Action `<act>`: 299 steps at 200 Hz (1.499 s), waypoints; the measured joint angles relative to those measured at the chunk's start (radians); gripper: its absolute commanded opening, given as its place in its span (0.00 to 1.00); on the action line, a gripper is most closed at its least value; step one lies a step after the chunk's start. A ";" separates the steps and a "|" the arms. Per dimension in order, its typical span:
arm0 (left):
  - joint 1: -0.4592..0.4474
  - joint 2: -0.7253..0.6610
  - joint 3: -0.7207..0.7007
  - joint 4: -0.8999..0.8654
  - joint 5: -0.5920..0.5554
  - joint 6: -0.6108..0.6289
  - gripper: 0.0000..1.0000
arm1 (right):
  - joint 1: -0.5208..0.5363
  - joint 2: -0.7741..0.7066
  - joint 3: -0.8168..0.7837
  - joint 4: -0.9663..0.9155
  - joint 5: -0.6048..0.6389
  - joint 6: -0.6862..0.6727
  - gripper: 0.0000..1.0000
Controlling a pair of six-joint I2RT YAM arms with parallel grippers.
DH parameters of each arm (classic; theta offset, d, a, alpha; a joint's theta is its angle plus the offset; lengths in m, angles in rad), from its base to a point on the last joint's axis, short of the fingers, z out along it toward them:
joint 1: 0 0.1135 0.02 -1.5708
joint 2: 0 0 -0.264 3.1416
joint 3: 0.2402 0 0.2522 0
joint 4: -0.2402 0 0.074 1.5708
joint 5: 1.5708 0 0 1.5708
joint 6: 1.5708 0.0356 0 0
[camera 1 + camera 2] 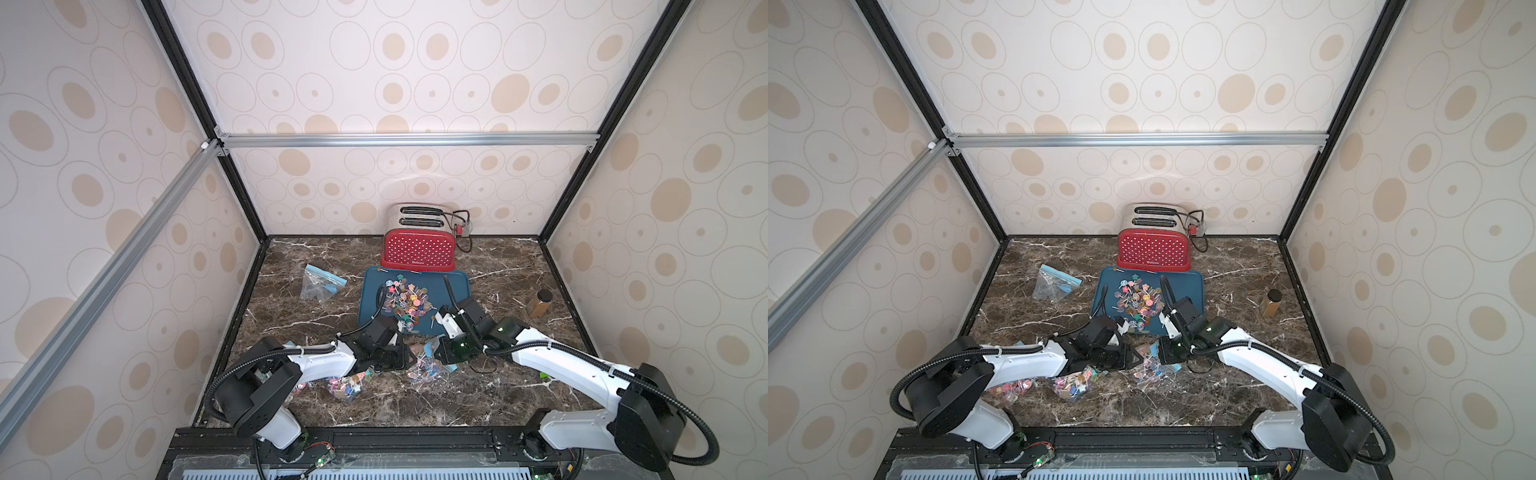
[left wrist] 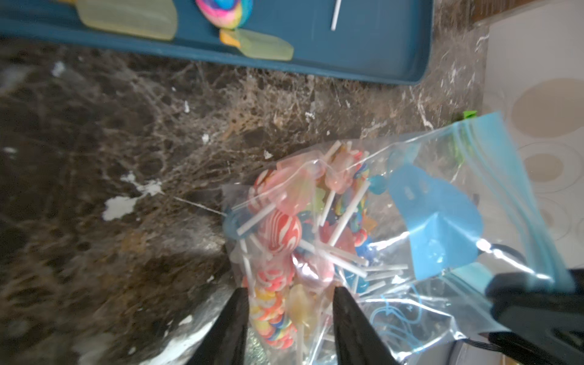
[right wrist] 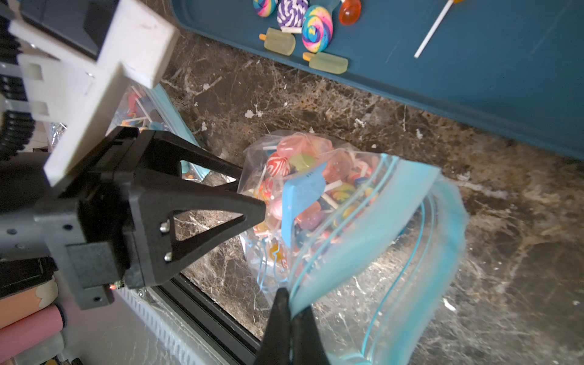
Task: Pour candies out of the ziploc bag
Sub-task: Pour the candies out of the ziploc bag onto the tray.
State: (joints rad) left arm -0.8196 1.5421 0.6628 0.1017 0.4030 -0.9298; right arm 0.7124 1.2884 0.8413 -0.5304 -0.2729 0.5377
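Note:
A clear ziploc bag [image 1: 426, 368] with a blue zip strip lies on the marble counter just in front of the blue tray [image 1: 457, 282]. It is packed with candies [image 2: 284, 230], lollipops on white sticks. My left gripper [image 2: 292, 297] is open at the bag's [image 2: 395, 300] candy-filled bottom end, not yet gripping it. My right gripper [image 3: 292, 303] is shut on the blue zip edge of the bag [image 3: 316, 196], whose mouth bows open. More candies [image 1: 405, 301] lie in a heap on the tray. In both top views the grippers [image 1: 409, 357] [image 1: 1163, 353] face each other over the bag [image 1: 1152, 365].
A red toaster [image 1: 419, 245] stands behind the tray. An empty zip bag [image 1: 318, 282] lies at the far left and a brown bottle [image 1: 540, 303] at the right. Two more candy bags [image 1: 349, 386] [image 1: 297, 388] lie by the left arm.

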 measured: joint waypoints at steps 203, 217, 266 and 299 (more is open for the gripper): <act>0.013 -0.048 0.220 -0.145 -0.046 0.047 0.00 | -0.007 0.030 0.262 -0.099 0.101 -0.007 0.00; 0.032 -0.048 0.262 -0.171 -0.046 0.062 0.00 | -0.023 0.054 0.306 -0.114 0.116 -0.015 0.00; 0.154 0.061 0.507 -0.259 -0.039 0.153 0.00 | -0.161 0.180 0.418 -0.111 0.119 -0.064 0.00; 0.209 0.225 0.684 -0.278 -0.012 0.205 0.00 | -0.234 0.316 0.499 -0.098 0.111 -0.107 0.00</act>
State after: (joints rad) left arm -0.6109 1.7668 1.3468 -0.1761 0.3908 -0.7246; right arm 0.4782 1.6047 1.3399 -0.6281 -0.1623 0.4305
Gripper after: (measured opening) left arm 0.048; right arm 0.046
